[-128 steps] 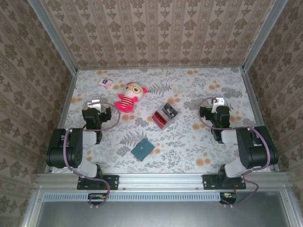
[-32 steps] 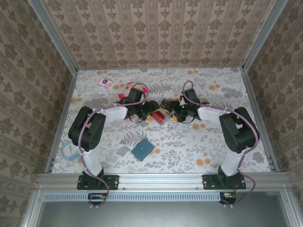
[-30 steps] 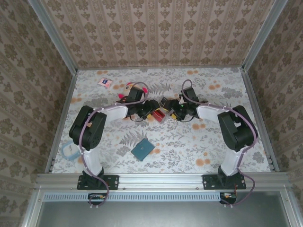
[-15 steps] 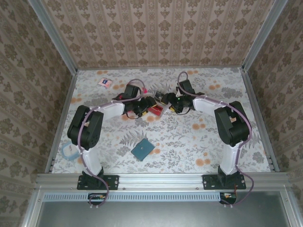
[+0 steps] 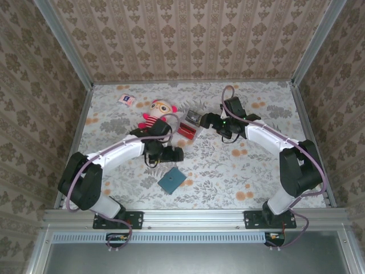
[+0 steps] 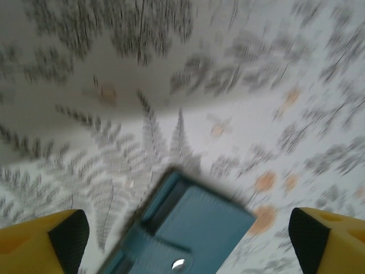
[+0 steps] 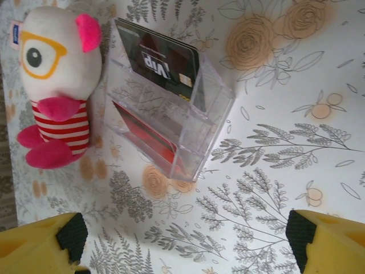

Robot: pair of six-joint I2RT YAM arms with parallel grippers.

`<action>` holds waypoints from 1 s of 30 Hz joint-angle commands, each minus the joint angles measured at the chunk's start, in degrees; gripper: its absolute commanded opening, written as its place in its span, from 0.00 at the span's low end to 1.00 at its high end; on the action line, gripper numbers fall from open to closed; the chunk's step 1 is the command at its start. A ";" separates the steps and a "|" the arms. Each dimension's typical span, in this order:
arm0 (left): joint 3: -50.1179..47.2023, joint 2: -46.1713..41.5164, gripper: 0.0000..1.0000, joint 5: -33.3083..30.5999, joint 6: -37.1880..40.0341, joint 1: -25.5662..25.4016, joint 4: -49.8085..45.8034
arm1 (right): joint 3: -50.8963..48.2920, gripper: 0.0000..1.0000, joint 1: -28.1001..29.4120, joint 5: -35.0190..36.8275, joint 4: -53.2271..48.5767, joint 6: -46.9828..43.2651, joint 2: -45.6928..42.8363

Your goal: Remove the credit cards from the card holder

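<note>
1. Both arms have let go of the clear stand (image 5: pixel 189 125), which a second ago sat pinched between them near mid-table. It now rests further toward 12 o'clock, with the plush doll (image 5: pixel 155 116) just beside it at its 9 o'clock. A dark card (image 7: pixel 162 60) and a red card (image 7: pixel 145 134) stand in its tiers.
2. The left gripper (image 5: pixel 173 154) has swung back toward the near edge with its fingers spread wide. It hangs over the teal card holder (image 5: pixel 171 180), which lies unmoved at its 6 o'clock, about 7 o'clock from the middle of the table (image 5: pixel 256 165).
3. The right gripper (image 5: pixel 209 121), equally wide and empty, has backed off to 3 o'clock of the stand.
4. The left wrist view is smeared by motion. The holder seems folded shut with its snap on top, but I cannot tell whether the snap is fastened.
5. By my reading, no card has left the holder yet, and opening it is the work ahead.
</note>
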 commanded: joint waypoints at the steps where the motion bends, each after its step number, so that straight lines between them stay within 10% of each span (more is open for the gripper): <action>1: 1.57 -0.43 1.00 -8.20 4.41 -4.22 -11.37 | -0.52 0.96 -0.16 2.42 -2.66 -1.99 -1.01; 12: 5.48 9.97 0.99 -10.78 3.79 -14.55 -11.02 | -0.74 0.97 -0.97 3.33 -3.78 -1.16 -0.46; 18: 4.33 12.17 0.76 -9.09 6.55 -13.43 -5.52 | -1.44 0.96 -2.96 2.17 -3.54 -0.76 -0.99; 30: 13.90 21.49 0.71 -9.23 14.22 -9.73 0.28 | -3.92 0.95 -6.92 2.51 -3.96 -0.74 -3.40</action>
